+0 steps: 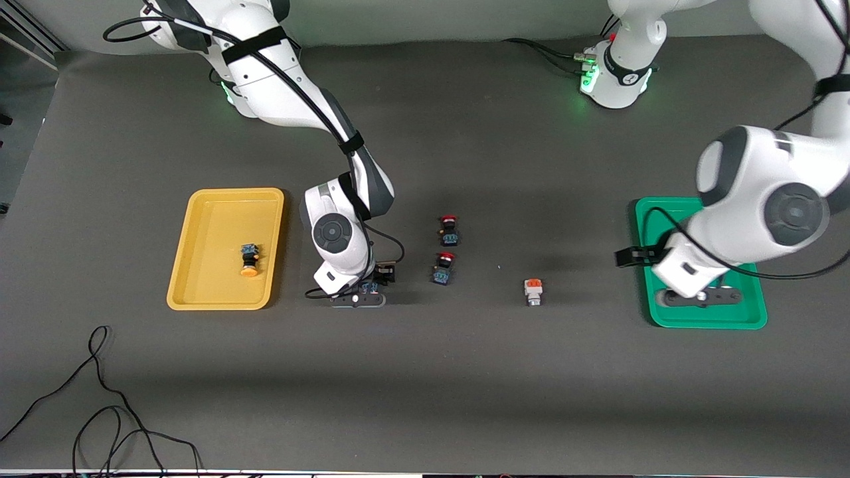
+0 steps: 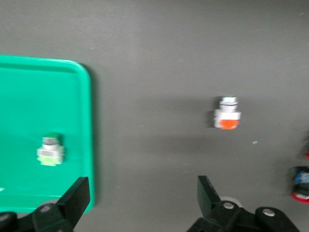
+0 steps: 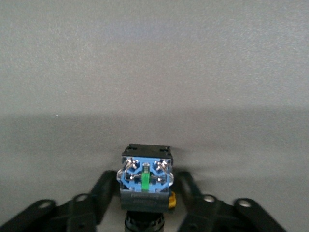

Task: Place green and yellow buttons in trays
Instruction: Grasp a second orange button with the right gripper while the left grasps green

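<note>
My right gripper (image 3: 145, 203) is down at the table between the yellow tray (image 1: 199, 292) and the 2 red-capped switches (image 1: 449, 230), its fingers (image 3: 104, 193) closed in against a black-blue switch (image 3: 145, 179) with a sliver of yellow cap showing low at one corner; my own wrist covers most of that switch in the front view, and in the right wrist view its cap is cut off at the frame edge; my left gripper (image 2: 140, 203) hangs over the green tray (image 1: 647, 216) with its fingers spread wide and nothing between them, though the arm hides much of that tray from the front; only the left wrist view shows the green-topped switch (image 2: 50, 151) lying in it; 1 orange-capped switch (image 1: 250, 259) lies in the yellow tray; the white-bodied orange-topped switch (image 1: 533, 291) sits on the bare table between the red pair and the green tray; the table (image 1: 465, 385) is covered in a dark grey mat, with loose black cables (image 1: 99, 398) trailing over its near corner.
</note>
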Robot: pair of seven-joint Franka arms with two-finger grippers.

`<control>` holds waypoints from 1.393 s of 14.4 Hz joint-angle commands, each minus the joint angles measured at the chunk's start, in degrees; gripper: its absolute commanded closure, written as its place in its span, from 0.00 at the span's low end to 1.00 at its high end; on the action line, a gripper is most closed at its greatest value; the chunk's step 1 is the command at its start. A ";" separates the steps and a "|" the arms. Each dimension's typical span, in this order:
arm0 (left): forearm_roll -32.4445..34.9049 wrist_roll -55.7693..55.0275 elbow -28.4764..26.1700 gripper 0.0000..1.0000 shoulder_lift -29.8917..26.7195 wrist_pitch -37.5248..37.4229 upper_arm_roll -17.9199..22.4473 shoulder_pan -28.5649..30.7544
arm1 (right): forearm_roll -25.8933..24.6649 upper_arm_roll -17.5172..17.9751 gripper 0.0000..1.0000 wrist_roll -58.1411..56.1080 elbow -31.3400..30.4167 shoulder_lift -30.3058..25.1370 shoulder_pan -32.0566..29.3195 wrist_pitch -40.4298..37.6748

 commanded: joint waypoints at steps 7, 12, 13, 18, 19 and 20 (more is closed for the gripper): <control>0.82 -18.49 -0.21 0.01 8.84 12.71 0.60 -13.40 | 2.20 -3.87 1.00 2.62 -1.46 -11.97 -0.48 -11.60; 5.74 -18.76 -1.18 0.01 16.41 21.16 0.95 -13.40 | 1.33 -13.97 1.00 -5.71 -1.37 -25.16 -0.39 -32.01; 5.91 -18.76 -1.70 0.01 17.20 22.04 0.96 -13.49 | 1.24 -16.43 1.00 -8.43 -1.37 -26.92 -0.31 -34.83; 12.40 -18.76 -2.59 0.01 20.46 25.38 2.18 -14.54 | -4.47 -28.74 1.00 -27.50 -5.04 -30.89 -0.04 -41.19; 14.51 -18.76 -2.59 0.01 20.90 25.65 2.19 -14.63 | -4.48 -30.59 1.00 -31.10 -6.36 -30.81 -0.04 -40.31; 15.22 -18.76 -2.59 0.02 21.08 25.83 2.27 -14.63 | -4.48 -32.08 1.00 -34.44 -8.47 -30.72 -0.13 -37.96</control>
